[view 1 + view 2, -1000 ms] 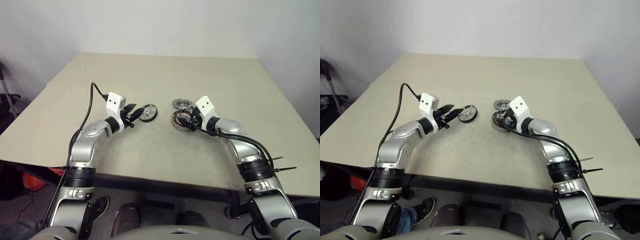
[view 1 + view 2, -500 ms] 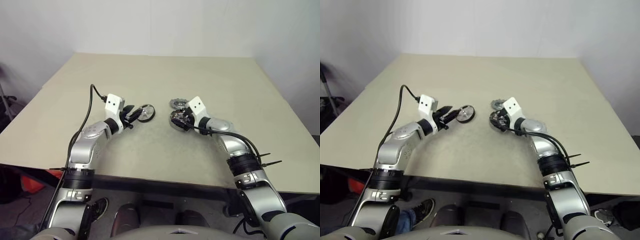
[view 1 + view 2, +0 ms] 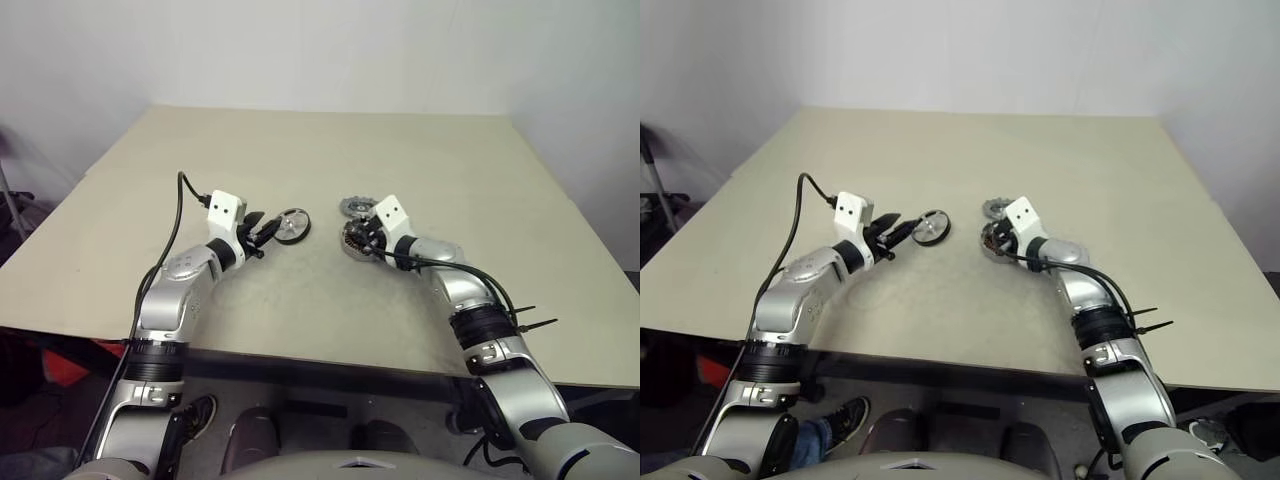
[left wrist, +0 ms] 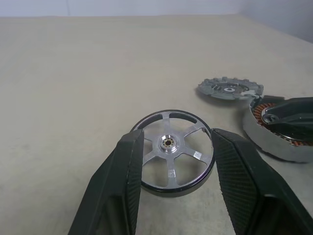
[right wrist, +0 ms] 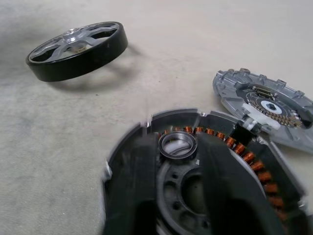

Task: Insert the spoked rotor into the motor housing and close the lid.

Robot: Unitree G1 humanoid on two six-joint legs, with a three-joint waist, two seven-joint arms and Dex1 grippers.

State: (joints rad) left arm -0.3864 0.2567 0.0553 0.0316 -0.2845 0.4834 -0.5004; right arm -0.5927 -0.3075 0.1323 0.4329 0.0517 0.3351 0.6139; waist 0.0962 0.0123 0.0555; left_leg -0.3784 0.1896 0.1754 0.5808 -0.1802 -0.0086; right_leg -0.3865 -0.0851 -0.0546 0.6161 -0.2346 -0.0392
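**Right gripper reaches into the housing while the left brackets the rotor**

Since a second ago the right gripper has dropped slightly onto the housing, its fingers closing; the left arm has hardly shifted.

Head views: on the beige table point(image 3: 420, 150), the left gripper point(image 3: 268, 231) points at the spoked rotor point(image 3: 294, 225). The right gripper point(image 3: 362, 238) sits on the motor housing point(image 3: 352, 243), with the lid point(image 3: 357, 207) just behind it.

Left wrist view: the fingers point(image 4: 124, 172) stand half-wide either side of the rotor's black rim; contact cannot be told.

Right wrist view: narrowed fingers point(image 5: 134, 183) straddle the housing's pale hub inside the copper coils.

Handling, as a judgement: the rotor looks rigid, smooth and slippery; grip across its rim. The housing looks heavy, its windings delicate; hold hub or outer ring. No readable writing anywhere.
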